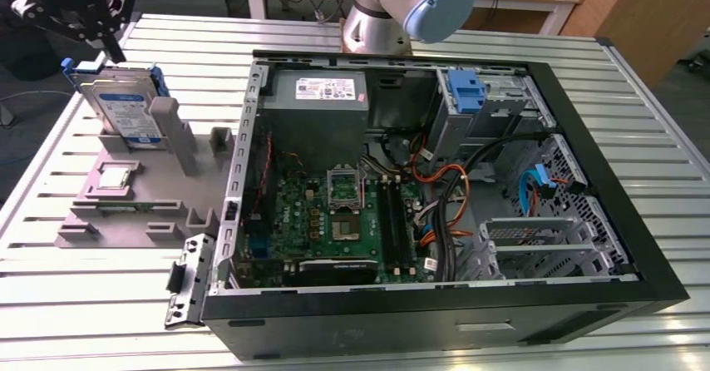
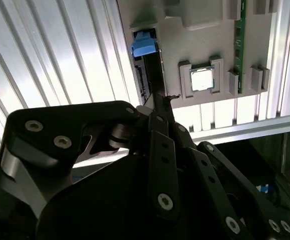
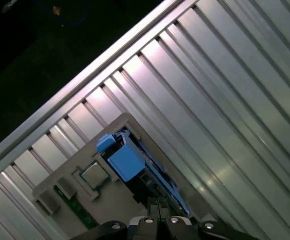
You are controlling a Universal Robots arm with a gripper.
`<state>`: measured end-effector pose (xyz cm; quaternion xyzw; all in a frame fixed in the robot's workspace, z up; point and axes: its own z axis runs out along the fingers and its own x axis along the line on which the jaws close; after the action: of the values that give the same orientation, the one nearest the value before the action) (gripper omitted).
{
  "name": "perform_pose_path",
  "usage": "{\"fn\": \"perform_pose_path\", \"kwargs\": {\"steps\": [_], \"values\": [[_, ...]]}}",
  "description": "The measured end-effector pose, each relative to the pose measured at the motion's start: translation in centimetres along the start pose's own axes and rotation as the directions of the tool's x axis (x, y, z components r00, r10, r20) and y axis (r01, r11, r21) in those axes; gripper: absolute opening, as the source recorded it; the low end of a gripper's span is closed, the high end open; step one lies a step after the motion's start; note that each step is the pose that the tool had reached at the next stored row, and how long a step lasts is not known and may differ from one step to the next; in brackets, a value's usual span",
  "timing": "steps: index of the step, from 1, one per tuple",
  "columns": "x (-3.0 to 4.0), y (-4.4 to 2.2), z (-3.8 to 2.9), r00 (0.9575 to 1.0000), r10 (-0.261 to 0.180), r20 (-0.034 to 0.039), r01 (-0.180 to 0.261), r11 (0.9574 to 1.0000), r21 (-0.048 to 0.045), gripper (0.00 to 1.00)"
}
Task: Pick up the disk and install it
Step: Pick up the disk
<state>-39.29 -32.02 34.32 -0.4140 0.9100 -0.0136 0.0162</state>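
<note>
Whether the jaws are spread or clenched cannot be told. The black gripper [image 1: 111, 53] hangs just above the flat silver-metal disk [image 1: 125, 105] in its blue bracket. The disk stands upright in a grey slotted holder [image 1: 145, 205] on the ribbed metal worktop [image 1: 89, 304]. A small square silver chip [image 1: 116, 177] sits near it, and an open black computer case [image 1: 444, 313] lies to the exterior view's right.

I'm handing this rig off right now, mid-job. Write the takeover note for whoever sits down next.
Tool: at the top edge of the flat silver-metal disk framed by a bright blue plastic bracket. Whether it has a grip cannot be told.
Disk: upright in a slot of the grey plastic holder on the slatted metal table, at the exterior view's left of the open black computer case.
Done: tool positioned at the disk.
Left: disk not yet lifted out or installed in the case.
</note>
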Motion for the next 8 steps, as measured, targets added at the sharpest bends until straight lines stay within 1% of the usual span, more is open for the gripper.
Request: {"fn": "perform_pose_path", "kwargs": {"steps": [3, 6, 8], "values": [[0.00, 0.00, 0.02, 0.9991, -0.043, 0.0018, 0.043, 0.9991, -0.0007, 0.11], [0.00, 0.00, 0.04, 0.9965, -0.084, 0.0032, 0.084, 0.9965, -0.0014, 0.11], [0.02, 0.02, 0.04, 0.9954, -0.096, 0.0036, 0.096, 0.9954, -0.0015, 0.11]]}}
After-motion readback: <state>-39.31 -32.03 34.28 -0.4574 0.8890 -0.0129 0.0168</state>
